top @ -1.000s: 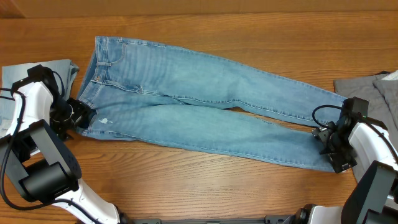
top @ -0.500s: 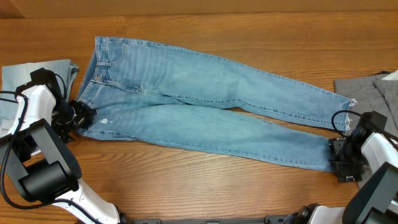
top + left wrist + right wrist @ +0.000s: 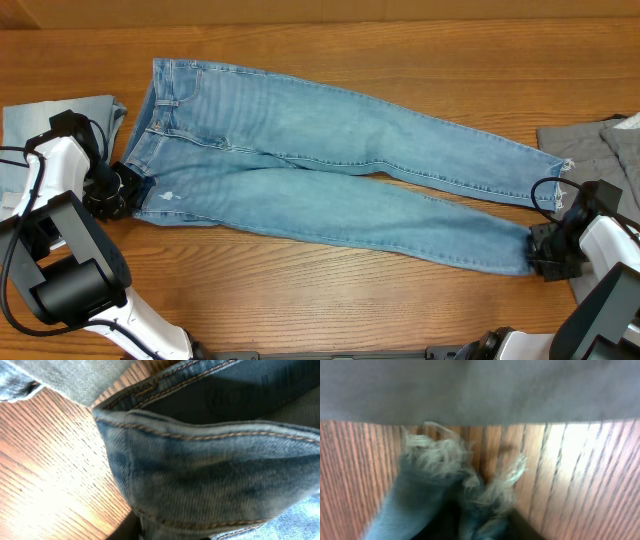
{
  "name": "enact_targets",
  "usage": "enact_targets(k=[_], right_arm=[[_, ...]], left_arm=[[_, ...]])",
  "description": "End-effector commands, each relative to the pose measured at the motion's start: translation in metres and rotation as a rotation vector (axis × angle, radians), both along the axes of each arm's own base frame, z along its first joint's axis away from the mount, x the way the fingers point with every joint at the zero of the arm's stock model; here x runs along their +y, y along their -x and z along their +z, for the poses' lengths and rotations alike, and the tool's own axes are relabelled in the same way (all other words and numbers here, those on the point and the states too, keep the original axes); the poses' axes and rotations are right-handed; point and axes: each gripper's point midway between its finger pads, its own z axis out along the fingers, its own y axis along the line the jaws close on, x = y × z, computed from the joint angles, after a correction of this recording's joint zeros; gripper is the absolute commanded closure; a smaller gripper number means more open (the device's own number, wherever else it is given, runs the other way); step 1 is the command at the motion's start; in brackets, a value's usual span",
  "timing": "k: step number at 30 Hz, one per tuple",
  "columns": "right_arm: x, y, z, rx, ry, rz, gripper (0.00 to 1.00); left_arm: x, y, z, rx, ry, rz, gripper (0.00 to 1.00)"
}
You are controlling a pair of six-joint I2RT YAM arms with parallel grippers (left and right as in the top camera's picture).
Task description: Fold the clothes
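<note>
Jeans [image 3: 330, 170] lie flat; your left gripper [image 3: 133, 190] and right gripper [image 3: 537, 252] have jaws clamped on waistband [image 3: 200, 435] and hem [image 3: 445, 460], presumably for folding lengthwise.

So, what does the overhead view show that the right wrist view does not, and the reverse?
Only overhead: the whole light-blue jeans spread flat, the left gripper at the waistband, the right gripper at a leg end, and paler denim at the left edge. Only right wrist: the loose white threads of the frayed hem, close up. Both: the jeans and the wooden table.
</note>
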Motion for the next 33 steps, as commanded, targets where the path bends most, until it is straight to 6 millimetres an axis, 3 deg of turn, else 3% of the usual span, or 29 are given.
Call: enact_targets(k=[1,5,9,12,16,18,23,33], right_arm=[[0.009,0.016,-0.008,0.057,-0.030,0.005,0.96],[0.006,0.013,-0.002,0.060,-0.028,0.028,0.96],[0.001,0.005,0.017,0.067,-0.033,0.032,0.96],[0.001,-0.006,0.037,0.067,-0.036,0.082,0.96],[0.013,-0.030,0.059,0.034,-0.039,0.155,0.96],[0.019,-0.040,0.075,0.011,-0.061,0.173,0.96],[0.011,-0.054,0.114,-0.017,-0.035,0.245,0.96],[0.002,-0.068,0.120,-0.096,-0.039,0.211,0.96]], left_arm=[[0.000,0.005,0.003,0.007,-0.004,0.005,0.96],[0.004,-0.002,0.022,-0.001,-0.008,0.005,0.96],[0.005,-0.018,0.062,-0.026,-0.021,-0.011,0.96],[0.002,-0.021,0.072,-0.035,-0.006,-0.023,0.96],[-0.027,-0.046,0.094,-0.174,0.165,-0.140,0.96],[-0.024,-0.052,0.107,-0.199,0.151,-0.144,0.96],[-0.019,-0.061,0.143,-0.254,0.118,-0.151,0.96],[-0.008,-0.085,0.164,-0.362,0.063,-0.104,0.96]])
